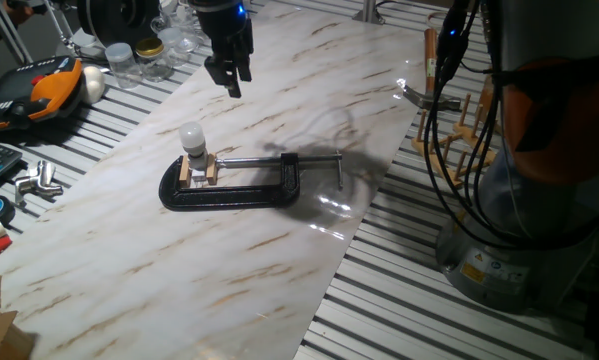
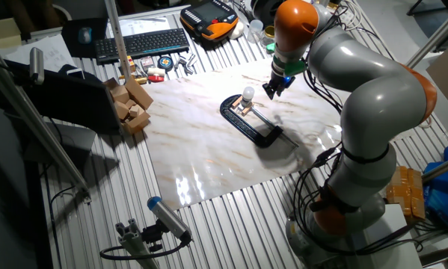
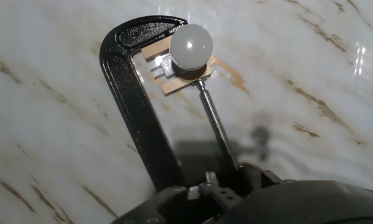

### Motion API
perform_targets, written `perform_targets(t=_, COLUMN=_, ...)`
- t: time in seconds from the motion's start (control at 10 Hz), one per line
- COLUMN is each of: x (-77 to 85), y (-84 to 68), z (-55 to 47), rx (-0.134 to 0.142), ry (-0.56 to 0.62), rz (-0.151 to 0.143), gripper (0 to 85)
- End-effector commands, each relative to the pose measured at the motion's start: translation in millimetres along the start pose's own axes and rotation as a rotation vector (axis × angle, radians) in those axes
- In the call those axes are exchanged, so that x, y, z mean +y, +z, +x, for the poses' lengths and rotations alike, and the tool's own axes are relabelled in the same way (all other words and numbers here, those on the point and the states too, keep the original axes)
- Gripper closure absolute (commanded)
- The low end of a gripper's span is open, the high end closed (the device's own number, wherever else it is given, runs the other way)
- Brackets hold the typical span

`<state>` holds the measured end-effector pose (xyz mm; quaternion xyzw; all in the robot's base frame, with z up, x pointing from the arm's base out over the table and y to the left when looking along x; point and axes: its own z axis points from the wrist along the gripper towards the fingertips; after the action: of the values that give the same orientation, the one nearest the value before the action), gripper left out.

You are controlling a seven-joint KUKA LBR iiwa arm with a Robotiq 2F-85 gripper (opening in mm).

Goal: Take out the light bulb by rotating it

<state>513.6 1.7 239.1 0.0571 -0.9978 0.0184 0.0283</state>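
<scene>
The light bulb (image 1: 191,136) stands upright in a socket pinched between two wooden blocks (image 1: 197,171) in a black C-clamp (image 1: 234,186), likely so the base stays put while the globe is turned. The tool (image 1: 229,72) hangs above and beyond it, holding nothing; its jaws are partly open. The bench (image 1: 279,270) carries a glossy marbled sheet, with clutter at its far left.

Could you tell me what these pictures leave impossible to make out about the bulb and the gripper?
- Light bulb base: hidden by its globe, hand view; too small elsewhere.
- Fingertips: only at the bottom edge of hand view.
</scene>
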Motion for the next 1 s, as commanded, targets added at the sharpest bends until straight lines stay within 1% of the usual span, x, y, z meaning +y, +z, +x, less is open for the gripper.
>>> perform_targets(t=0.0, x=0.0, y=0.0, z=0.0, rx=-0.001, ry=0.0, rz=0.0, gripper=85.0)
perform_targets(t=0.6, x=0.0, y=1.1, z=-1.0, rx=0.0, ry=0.008, rz=-0.002, gripper=85.0)
perform_targets(t=0.7, x=0.2, y=3.0, z=-2.4, rx=-0.003, ry=0.009, rz=-0.001, gripper=85.0)
perform_targets(t=0.9, x=1.1, y=10.6, z=-8.9, rx=-0.01, ry=0.012, rz=0.0, gripper=85.0)
